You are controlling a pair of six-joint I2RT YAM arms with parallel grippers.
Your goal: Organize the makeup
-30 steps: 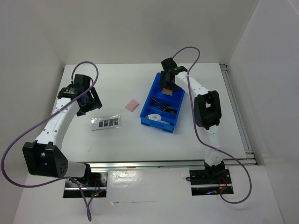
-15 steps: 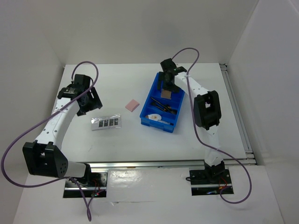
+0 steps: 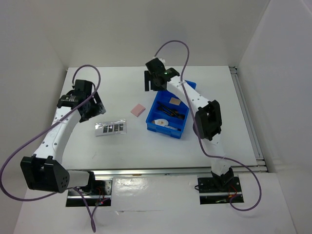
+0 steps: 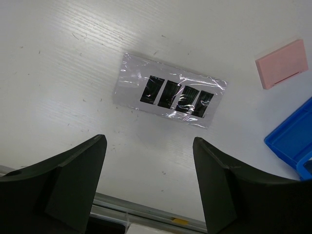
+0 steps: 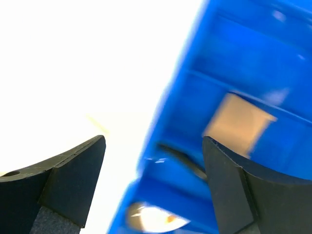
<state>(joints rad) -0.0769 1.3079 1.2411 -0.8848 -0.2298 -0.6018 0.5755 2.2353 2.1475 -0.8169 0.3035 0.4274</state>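
Observation:
The silver-grey palette strip [image 3: 110, 127] [image 4: 170, 96] with its dark pans lies flat on the white table. My left gripper [image 3: 89, 109] [image 4: 148, 141] hovers open just left of it, holding nothing. A pink square pad [image 3: 138, 109] [image 4: 282, 70] lies between the strip and the blue bin [image 3: 181, 132] [image 4: 292, 141]. In the bin I see a tan square pad [image 3: 173, 101] [image 5: 239, 122], thin black brushes [image 3: 173, 113] [image 5: 178, 156] and a white oval compact [image 3: 161, 122] [image 5: 151, 219]. My right gripper [image 3: 152, 83] [image 5: 153, 141] is open and empty above the bin's far left corner; its view is blurred.
White walls close the table at the back and both sides. A metal rail [image 3: 248, 122] runs along the right edge and another [image 4: 146, 209] along the near edge. A purple cable [image 3: 170, 46] loops above the right arm.
My right gripper has swung left and back from over the bin's far compartment to its outer corner, leaving the tan pad lying in the bin. The left arm barely shifted.

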